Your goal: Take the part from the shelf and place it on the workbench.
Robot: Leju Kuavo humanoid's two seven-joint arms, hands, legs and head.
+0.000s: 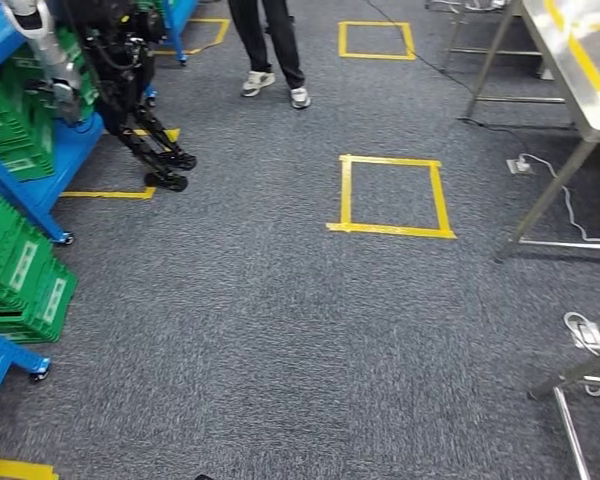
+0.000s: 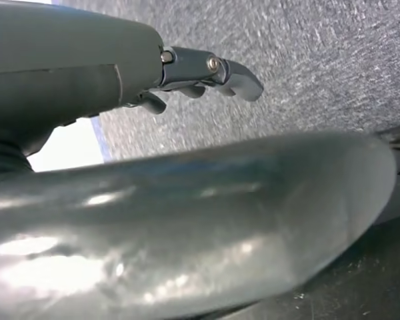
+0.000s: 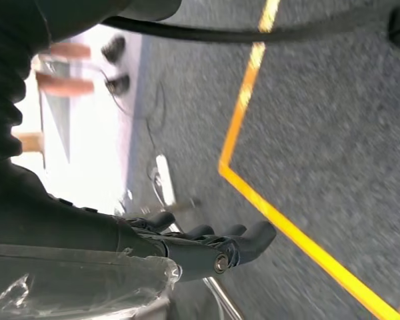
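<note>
Grey carpet (image 1: 244,320) w/ yellow tape square (image 1: 391,196) ahead, green crates (image 1: 21,280) on my left, person's legs (image 1: 270,45) far off.

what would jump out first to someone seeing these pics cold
The yellow tape square on the grey carpet sits mid-floor, with a second one farther off near a standing person's legs. Green crates fill the blue shelf on the left, and a metal workbench stands at the right. Another dark legged robot stands by the shelf.

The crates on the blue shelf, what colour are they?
Green, with pale labels; the crates on the blue shelf show best in the head view.
</note>
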